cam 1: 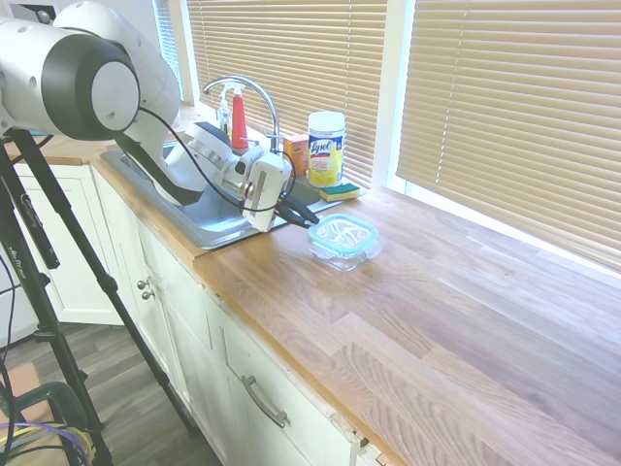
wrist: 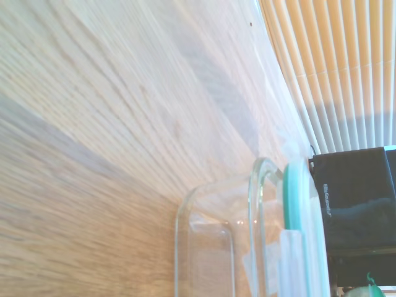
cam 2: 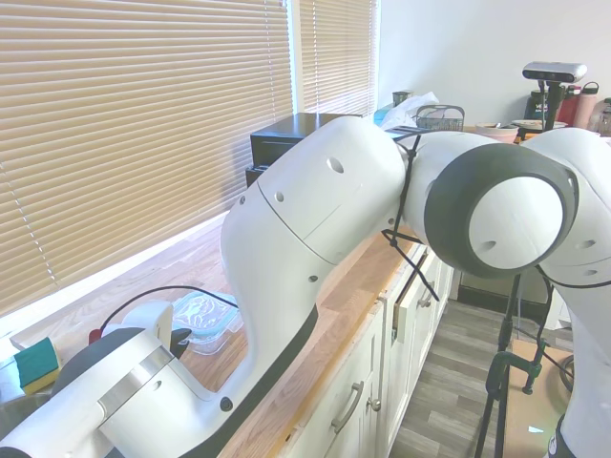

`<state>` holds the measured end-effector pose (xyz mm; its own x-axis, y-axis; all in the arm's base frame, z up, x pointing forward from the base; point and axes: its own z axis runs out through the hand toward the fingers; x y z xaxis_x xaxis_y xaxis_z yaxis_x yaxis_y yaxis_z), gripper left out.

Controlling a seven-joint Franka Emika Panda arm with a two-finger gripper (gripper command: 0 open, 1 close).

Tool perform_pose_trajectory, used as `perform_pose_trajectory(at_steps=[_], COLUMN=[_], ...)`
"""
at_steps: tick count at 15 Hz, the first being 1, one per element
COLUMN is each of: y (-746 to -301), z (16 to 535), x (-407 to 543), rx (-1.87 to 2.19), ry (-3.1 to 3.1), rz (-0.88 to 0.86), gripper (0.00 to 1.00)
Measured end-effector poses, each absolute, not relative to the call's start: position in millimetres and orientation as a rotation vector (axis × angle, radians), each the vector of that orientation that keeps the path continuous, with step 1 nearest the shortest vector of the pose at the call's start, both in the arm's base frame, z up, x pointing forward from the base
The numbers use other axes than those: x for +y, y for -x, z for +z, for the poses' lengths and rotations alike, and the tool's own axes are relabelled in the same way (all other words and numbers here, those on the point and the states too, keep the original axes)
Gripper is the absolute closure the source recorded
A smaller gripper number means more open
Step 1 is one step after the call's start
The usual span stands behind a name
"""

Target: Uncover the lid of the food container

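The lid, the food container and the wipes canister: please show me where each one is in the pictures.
lid (cam 1: 342,233): first exterior view, on its clear centre.
food container (wrist: 210,247): wrist view, on its clear glass wall.
wipes canister (cam 1: 326,150): first exterior view, on its yellow label.

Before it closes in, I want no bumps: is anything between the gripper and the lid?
Nothing visible: the gripper sits right beside the lid, which is on the food container; the sponge lies behind.
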<state>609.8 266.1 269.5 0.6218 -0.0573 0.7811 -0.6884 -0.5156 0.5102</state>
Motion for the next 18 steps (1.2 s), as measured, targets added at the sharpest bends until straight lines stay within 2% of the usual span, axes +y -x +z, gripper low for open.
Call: perform_pose_trajectory(at_steps=[6, 18], y=[-611.9, -655.0], z=[277.0, 371.6], x=[269.1, 221.8], rx=[-0.633, -0.847], ry=[-1.988, -2.014], rz=[0.890, 0.938], gripper=[1.00, 1.00])
